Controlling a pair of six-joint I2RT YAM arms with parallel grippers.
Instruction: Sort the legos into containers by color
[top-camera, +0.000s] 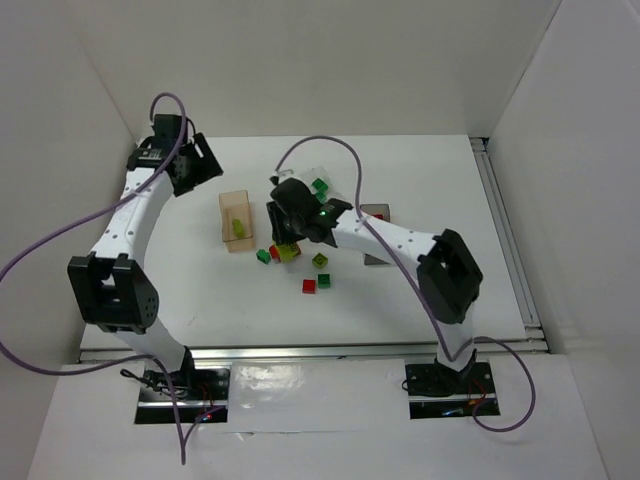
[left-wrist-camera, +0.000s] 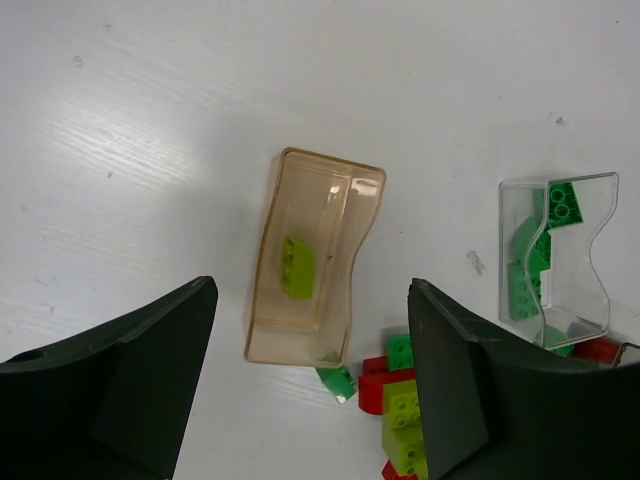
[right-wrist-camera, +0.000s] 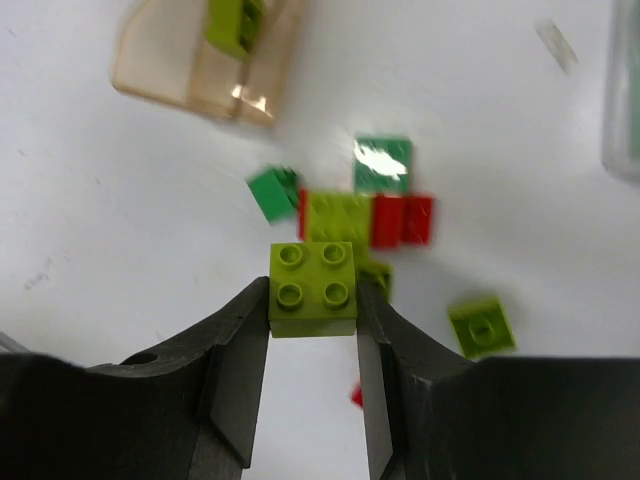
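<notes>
Much of the smoky dark plastic bin (top-camera: 378, 211) lies under the right arm, so its contents cannot be read. The clear colourless plastic bin (left-wrist-camera: 575, 250) is half covered from above too. The left wrist camera shows at least three green bricks (left-wrist-camera: 530, 255) inside it, the exact number unclear. The amber see-through plastic bin (left-wrist-camera: 330, 200) is cut off at the frame edge in the right wrist view; it holds one yellow-green brick (left-wrist-camera: 295, 266). That makes three bins on the white counter (top-camera: 430, 170).

The right claw (right-wrist-camera: 312, 305) is clamped on a yellow-green four-stud plastic block (right-wrist-camera: 312, 285), held over the loose pile (right-wrist-camera: 340, 215) just beside the amber bin. The block is off the counter. The pile behind it is blurred: two green, at least two yellow-green and one red piece, plus a red sliver by a finger. The left claw (left-wrist-camera: 310, 288) stands wide, holding nothing, above the amber bin.
</notes>
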